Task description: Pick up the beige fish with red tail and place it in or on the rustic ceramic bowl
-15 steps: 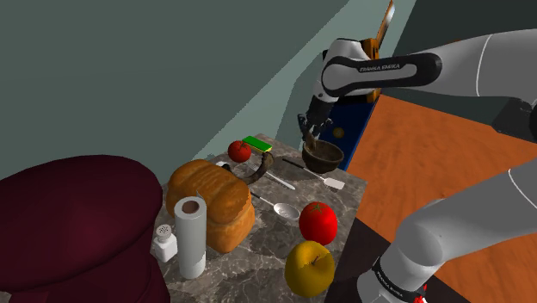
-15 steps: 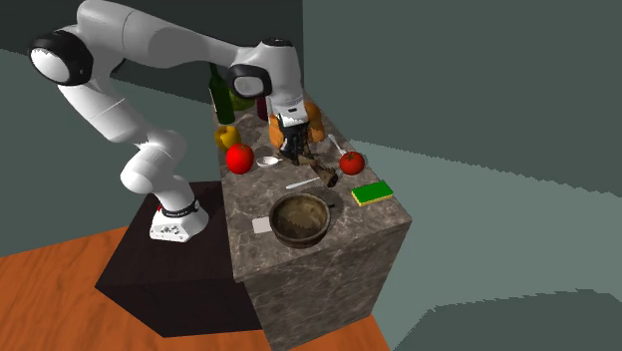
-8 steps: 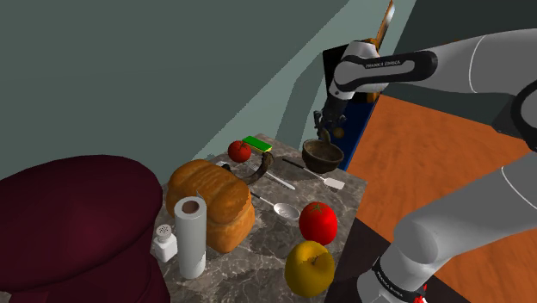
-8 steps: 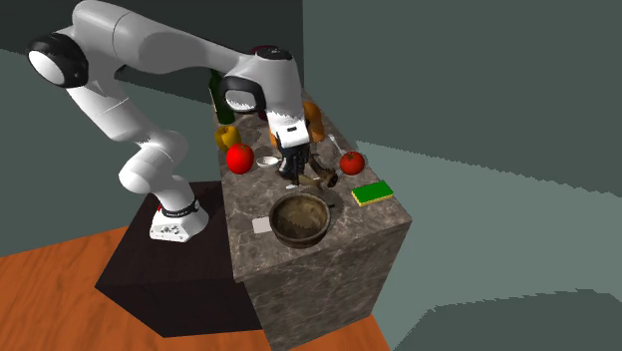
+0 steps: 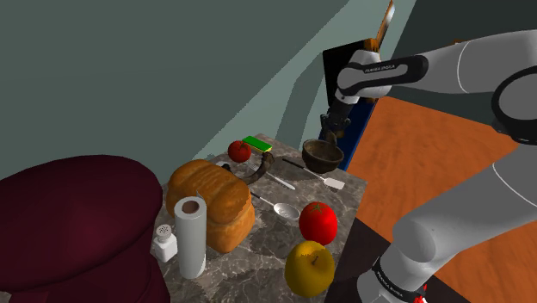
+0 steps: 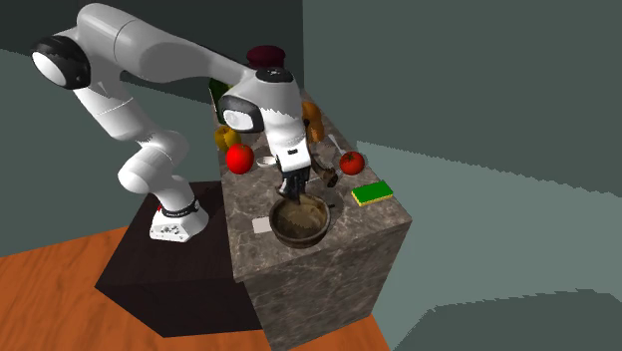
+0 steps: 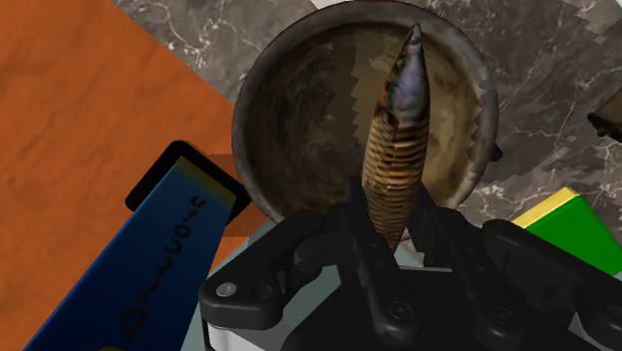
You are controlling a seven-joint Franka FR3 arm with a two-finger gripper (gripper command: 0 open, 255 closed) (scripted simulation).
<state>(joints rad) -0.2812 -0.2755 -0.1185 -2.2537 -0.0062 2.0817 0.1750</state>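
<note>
Our black two-finger gripper (image 7: 396, 234) clamps the tan, brown-banded fish (image 7: 394, 140) by one end. We hold it tip-first over the hollow of the mottled brown bowl (image 7: 299, 120), so a release should land it inside.

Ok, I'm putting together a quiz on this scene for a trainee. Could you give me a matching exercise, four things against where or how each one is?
Things:
1. fish
2. bowl
3. green sponge
4. paper roll

Places or states:
A. standing upright beside the bread loaf
B. clasped in the end effector
C. lying flat near the table edge
D. on the table, beneath the hanging fish

Pairs: 1-B, 2-D, 3-C, 4-A
</note>
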